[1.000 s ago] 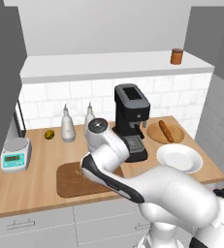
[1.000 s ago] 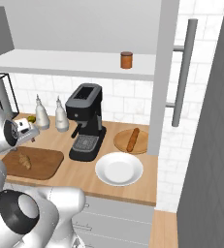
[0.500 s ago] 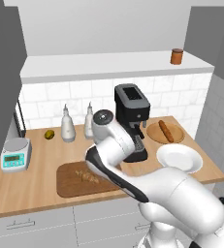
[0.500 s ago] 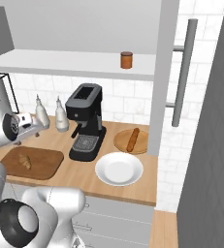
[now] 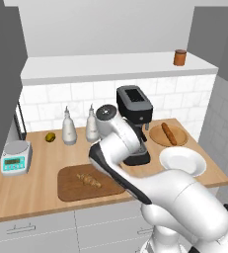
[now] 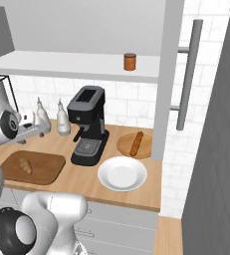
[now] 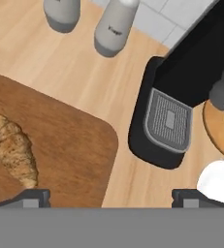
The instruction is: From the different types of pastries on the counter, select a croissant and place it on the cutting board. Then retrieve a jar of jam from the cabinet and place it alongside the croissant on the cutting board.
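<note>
Hand view: croissant (image 7: 15, 150) lies lengthwise along cutting board (image 7: 70, 145); hand (image 7: 111, 196) gapes empty.

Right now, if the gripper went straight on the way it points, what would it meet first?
Probably the counter, in the strip between the cutting board and the coffee machine's base. The gripper looks down with open jaws, so the board's rounded corner is close to that line; depth is unclear.
</note>
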Available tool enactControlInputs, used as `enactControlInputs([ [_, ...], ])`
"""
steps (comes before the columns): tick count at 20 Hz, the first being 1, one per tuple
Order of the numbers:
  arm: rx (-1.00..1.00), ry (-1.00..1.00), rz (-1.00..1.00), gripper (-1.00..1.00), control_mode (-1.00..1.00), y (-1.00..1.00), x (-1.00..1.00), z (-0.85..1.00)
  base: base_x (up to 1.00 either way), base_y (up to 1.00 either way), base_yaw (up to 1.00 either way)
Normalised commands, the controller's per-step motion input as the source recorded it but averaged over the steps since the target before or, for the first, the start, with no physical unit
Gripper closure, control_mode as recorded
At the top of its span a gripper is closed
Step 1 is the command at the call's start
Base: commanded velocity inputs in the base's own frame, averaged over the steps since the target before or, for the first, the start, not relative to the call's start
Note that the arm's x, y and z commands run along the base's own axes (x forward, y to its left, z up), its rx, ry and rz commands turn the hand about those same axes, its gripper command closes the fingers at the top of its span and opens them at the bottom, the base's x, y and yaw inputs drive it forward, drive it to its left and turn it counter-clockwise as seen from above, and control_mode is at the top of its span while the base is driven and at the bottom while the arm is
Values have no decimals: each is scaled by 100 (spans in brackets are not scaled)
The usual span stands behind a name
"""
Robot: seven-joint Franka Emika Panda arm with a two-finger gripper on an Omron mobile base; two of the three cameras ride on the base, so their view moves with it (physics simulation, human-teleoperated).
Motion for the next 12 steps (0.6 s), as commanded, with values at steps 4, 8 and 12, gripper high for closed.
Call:
enactControlInputs([
  [4,0,-6,-21,-100,-100,-31,0,27,0,0,0],
  [8,0,-10,-22,-100,-100,-40,0,34,0,0,0],
  [12,1,-17,-18,-100,-100,-34,0,39,0,0,0],
])
